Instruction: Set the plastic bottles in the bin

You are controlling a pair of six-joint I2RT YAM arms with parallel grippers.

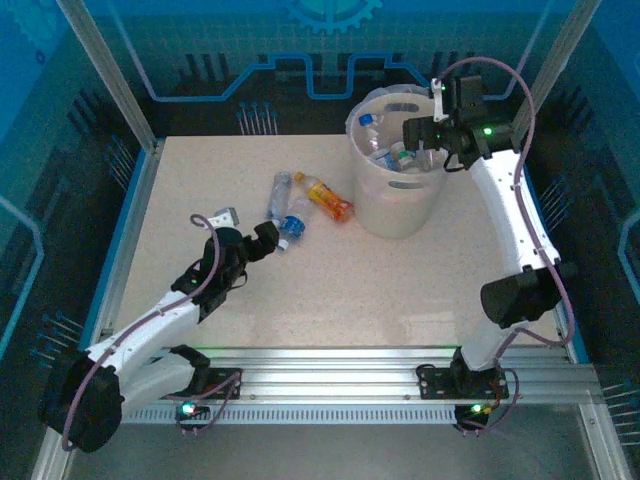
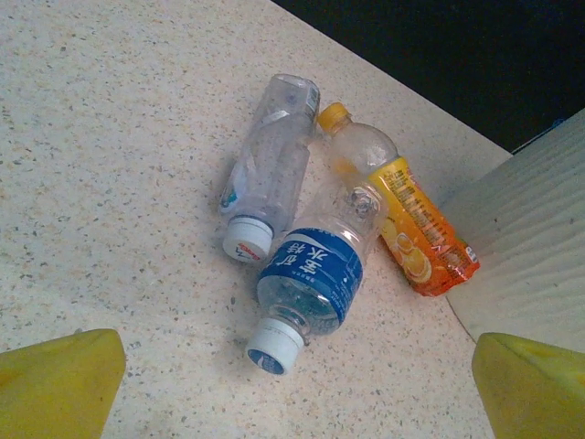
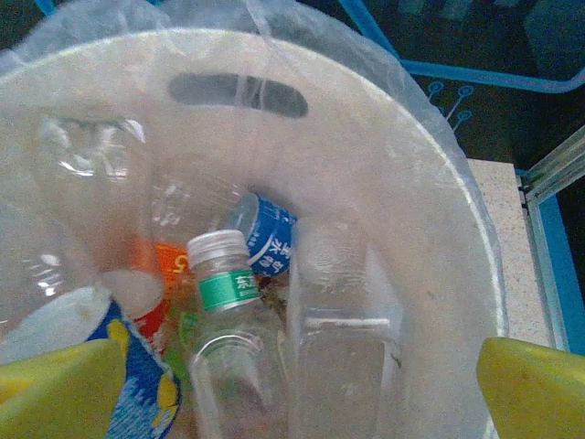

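Left gripper (image 1: 270,238) hangs spread, empty, above the blue-labelled bottle (image 2: 309,274); next I must lower and pinch it.

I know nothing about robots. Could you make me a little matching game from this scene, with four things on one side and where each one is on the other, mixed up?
Things:
1. orange-label bottle
2. green-label bottle
3. left gripper
4. right gripper

Places:
A. open, above the bin
B. inside the bin
C. open, low over the table
D. lying on the table beside the bin

Pairs: 1-D, 2-B, 3-C, 4-A
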